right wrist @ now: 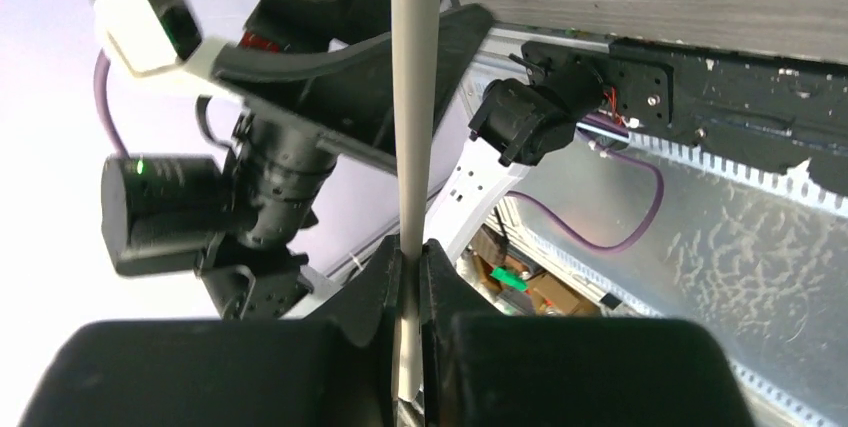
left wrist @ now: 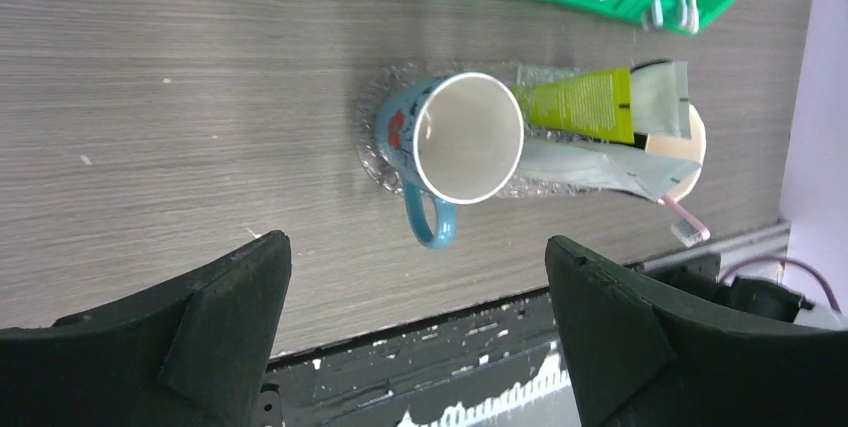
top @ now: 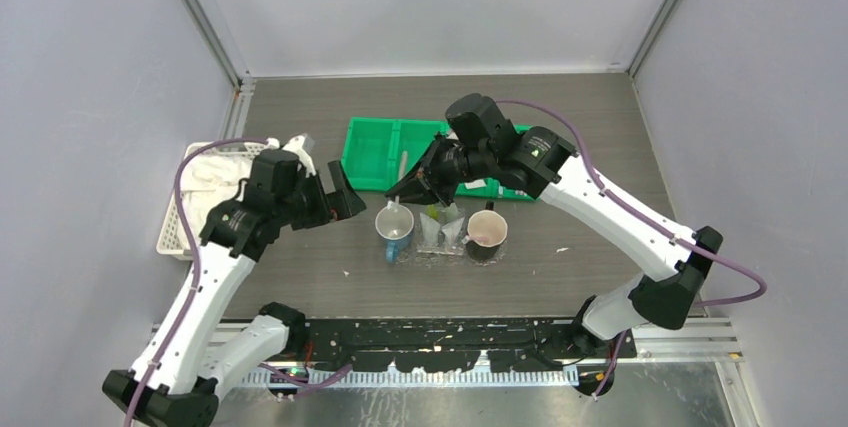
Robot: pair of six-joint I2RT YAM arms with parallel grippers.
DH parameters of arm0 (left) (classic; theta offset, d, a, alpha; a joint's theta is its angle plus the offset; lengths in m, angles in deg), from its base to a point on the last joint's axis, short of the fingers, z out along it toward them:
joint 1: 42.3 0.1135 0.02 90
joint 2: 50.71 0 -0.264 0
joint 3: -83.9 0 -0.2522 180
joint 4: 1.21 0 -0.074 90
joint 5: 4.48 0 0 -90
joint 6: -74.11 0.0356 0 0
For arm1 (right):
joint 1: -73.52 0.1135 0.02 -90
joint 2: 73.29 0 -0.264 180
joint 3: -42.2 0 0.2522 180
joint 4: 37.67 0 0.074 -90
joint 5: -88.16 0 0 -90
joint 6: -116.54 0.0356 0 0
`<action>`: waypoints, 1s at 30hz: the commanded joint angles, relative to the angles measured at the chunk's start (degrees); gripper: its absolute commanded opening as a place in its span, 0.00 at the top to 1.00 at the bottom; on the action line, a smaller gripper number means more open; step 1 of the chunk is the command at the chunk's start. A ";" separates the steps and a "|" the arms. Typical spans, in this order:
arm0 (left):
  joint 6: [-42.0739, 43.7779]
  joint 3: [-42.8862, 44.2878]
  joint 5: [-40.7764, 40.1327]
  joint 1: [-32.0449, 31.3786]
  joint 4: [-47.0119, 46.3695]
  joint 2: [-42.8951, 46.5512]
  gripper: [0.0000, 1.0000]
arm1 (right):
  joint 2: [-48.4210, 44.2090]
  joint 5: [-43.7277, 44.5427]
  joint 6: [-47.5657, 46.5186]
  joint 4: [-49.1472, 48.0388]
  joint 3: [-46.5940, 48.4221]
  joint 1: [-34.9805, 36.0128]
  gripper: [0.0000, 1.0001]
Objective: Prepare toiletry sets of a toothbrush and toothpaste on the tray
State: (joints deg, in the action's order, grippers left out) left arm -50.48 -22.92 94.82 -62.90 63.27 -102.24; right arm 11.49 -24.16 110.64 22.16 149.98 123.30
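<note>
The right gripper (right wrist: 410,255), pinched tight on a slim pale toothbrush (right wrist: 413,97), is hovering near the blue mug (top: 395,224) on the glittery tray (left wrist: 368,139), needing an upright, centred drop, while the left gripper (left wrist: 415,277) is hanging spread wide, empty

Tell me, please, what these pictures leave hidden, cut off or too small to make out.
- Right wrist: the grey stick in the right gripper runs past the top edge; its end is unseen.
- Left wrist: the packets hide most of the far mug.
- Top external: the tray is too small to count its contents.
</note>
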 commanded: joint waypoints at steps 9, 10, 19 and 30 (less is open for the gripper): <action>-3.54 -1.72 -12.81 0.39 3.77 12.81 0.02 | -3.39 8.94 23.07 -6.22 -11.72 9.44 0.99; -3.55 -1.77 -12.66 0.37 3.77 12.85 0.02 | -3.24 10.01 24.59 -8.82 -12.59 10.67 0.99; -2.97 -1.61 -12.51 0.36 4.10 13.12 0.02 | 4.44 9.96 29.17 -15.70 -9.56 14.92 0.99; -1.99 -1.59 -13.52 0.39 5.15 13.91 0.01 | 2.62 14.00 35.75 -22.24 -15.73 15.11 0.99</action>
State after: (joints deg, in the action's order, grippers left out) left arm -53.12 -24.67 82.28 -62.79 67.88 -88.80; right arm 16.23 -12.69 142.85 3.51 134.75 138.08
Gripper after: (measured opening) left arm 0.985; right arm 0.111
